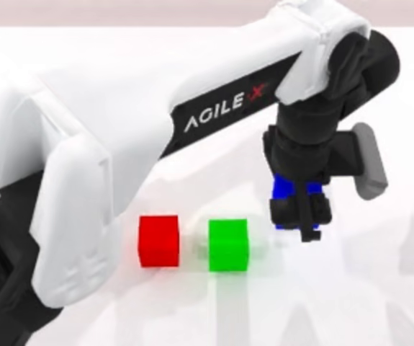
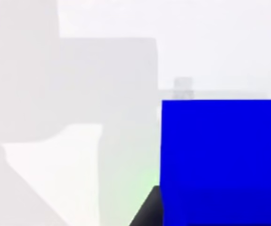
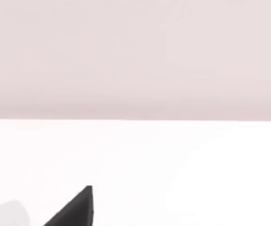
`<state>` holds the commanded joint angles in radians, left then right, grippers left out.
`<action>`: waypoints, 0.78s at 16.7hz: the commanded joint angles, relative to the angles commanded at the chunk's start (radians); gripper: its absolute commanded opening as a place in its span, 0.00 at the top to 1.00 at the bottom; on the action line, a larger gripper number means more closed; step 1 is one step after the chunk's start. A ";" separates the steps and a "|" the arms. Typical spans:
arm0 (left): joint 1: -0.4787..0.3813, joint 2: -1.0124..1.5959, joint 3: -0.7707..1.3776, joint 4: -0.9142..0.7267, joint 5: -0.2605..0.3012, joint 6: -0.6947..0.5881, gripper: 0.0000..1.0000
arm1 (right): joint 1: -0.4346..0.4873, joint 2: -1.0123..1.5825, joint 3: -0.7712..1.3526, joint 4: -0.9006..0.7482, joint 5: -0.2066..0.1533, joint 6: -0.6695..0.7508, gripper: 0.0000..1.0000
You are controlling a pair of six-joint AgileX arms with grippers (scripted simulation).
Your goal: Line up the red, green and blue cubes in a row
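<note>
Blue cube mostly hidden, clamped in left gripper | right of green cube | red cube leftmost

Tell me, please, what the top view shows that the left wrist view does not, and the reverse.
Only the top view shows the red cube and green cube side by side, apart, with the left claw over the blue cube to the green cube's right. Only the left wrist view shows the blue cube's broad flat face up close. Both share the blue cube and the white table.
</note>
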<state>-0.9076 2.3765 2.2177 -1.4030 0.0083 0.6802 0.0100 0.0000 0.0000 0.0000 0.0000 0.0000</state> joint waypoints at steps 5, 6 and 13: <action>-0.001 0.017 -0.098 0.118 0.000 -0.005 1.00 | 0.000 0.000 0.000 0.000 0.000 0.000 0.00; -0.003 0.024 -0.131 0.163 0.000 -0.006 1.00 | 0.000 0.000 0.000 0.000 0.000 0.000 0.00; -0.007 0.043 -0.205 0.245 0.000 -0.007 1.00 | 0.000 0.000 0.000 0.000 0.000 0.000 0.00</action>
<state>-0.9148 2.4196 2.0122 -1.1583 0.0080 0.6734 0.0100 0.0000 0.0000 0.0000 0.0000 0.0000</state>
